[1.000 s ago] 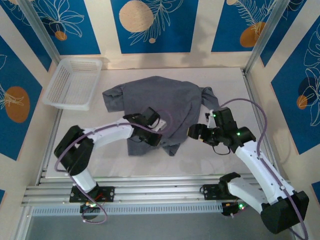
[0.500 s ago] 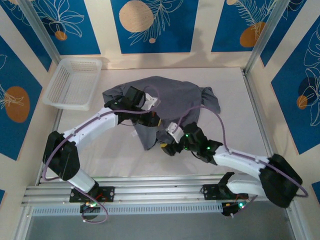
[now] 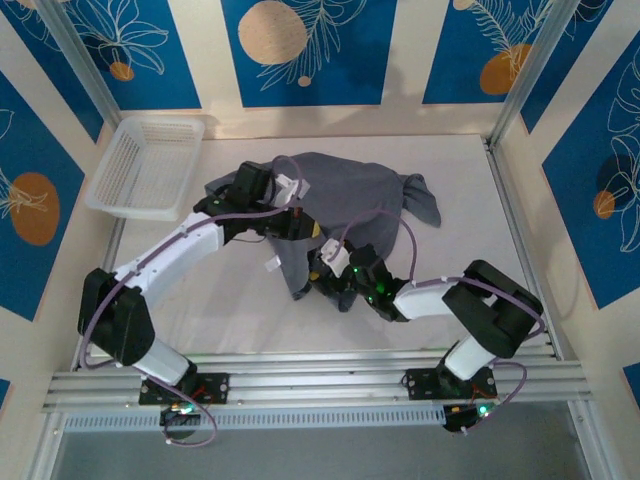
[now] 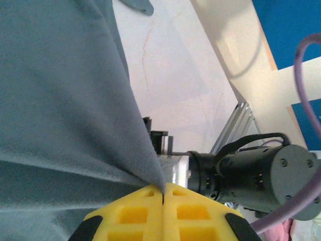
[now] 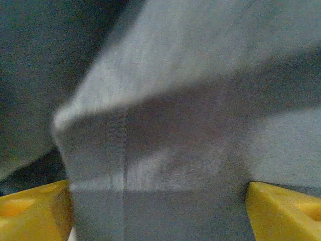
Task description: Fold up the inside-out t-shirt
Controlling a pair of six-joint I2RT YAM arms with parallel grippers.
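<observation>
One grip set, I am clamping left jaws on the inside-out t-shirt (image 3: 360,190); parted right jaws, astride its near hem, should be closing next.

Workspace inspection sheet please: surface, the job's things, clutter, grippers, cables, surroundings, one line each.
Surface: white table, bare around the shirt.
Job's things: grey t-shirt bunched mid-table, one sleeve trailing right.
Clutter: white lattice basket at far left, apart from the shirt.
Grippers: left gripper shut, pinching a fold of the shirt; right gripper open, its fingers straddling a seamed shirt edge.
Cables: purple left cable loops over the shirt; purple right cable arcs above it; whether either touches the cloth is unclear.
Surroundings: blue-and-cream patterned walls, aluminium posts.
</observation>
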